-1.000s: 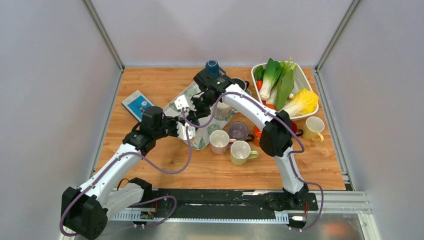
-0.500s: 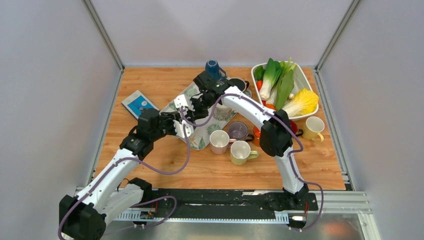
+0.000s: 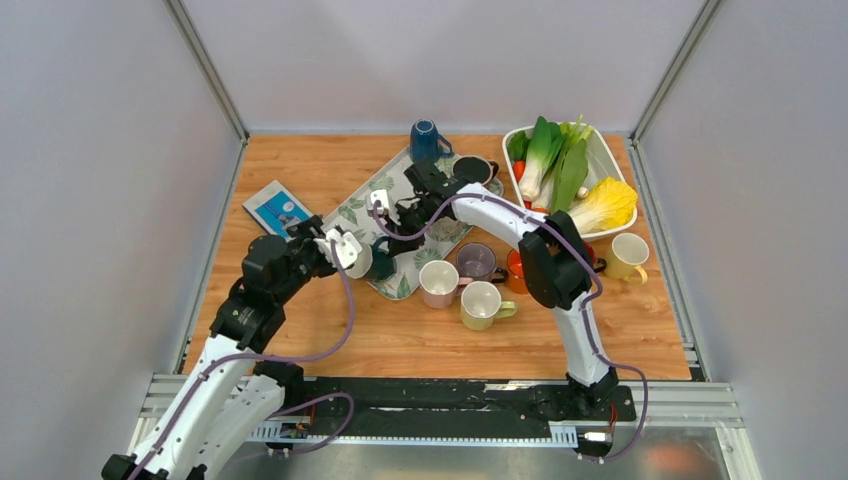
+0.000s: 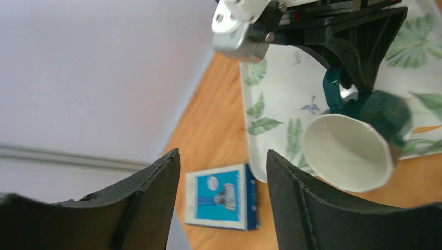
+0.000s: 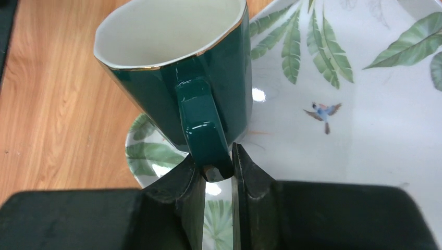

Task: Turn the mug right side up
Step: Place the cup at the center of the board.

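**Handle of green mug point(image 5: 177, 57) pinched, mouth sideways**

The left gripper point(image 4: 223, 162) hangs spread, nothing between its fingers. Just beyond, the right gripper point(image 5: 218, 167) clamps the green mug's handle. The mug is tilted, mouth toward the left arm, over the near edge of the leaf-print tray point(image 5: 365, 104).

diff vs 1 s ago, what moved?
The left pincer drew back leftward toward its base and stands open, clear of the mug. The right pincer sank lower over the tray, still shut on the handle of the dark green mug, which was hidden before. The pink mug, vegetable tub and blue box stayed put.
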